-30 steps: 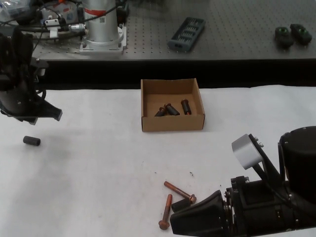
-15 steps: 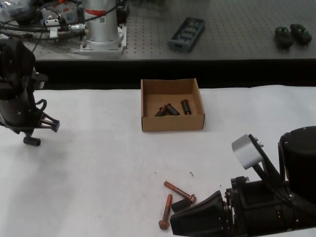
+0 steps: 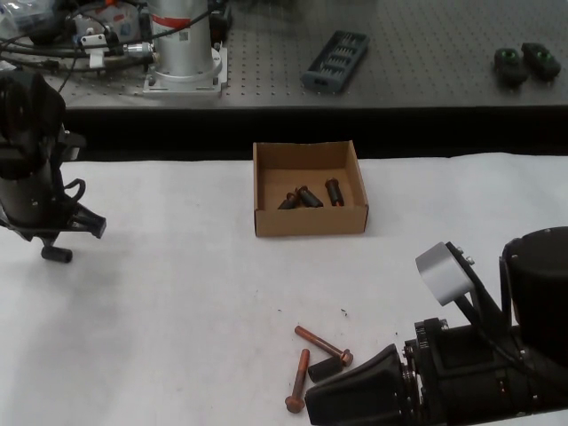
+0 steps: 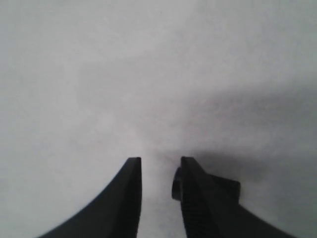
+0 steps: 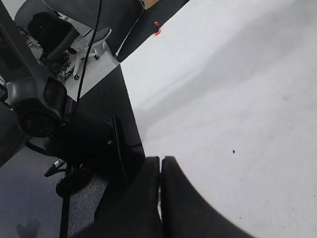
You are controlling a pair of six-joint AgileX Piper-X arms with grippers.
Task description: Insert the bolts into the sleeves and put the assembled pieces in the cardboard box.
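Lying beside left fingers [image 4: 124,198] in wrist view, sleeve [image 4: 227,187]; high view, bolts [image 3: 319,343].

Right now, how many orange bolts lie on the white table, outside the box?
2. The first bolt lies slanted near the front of the table, beside a dark sleeve. The second bolt lies next to it, closer to the front edge. More might hide under the black arm.

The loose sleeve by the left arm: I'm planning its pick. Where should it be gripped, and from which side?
Grip the sleeve across its body at mid-length, coming down from above: it lies on its side on the white cover, so both long flanks are free. The open left gripper has the sleeve outside one finger, so it probably needs a sideways shift first.
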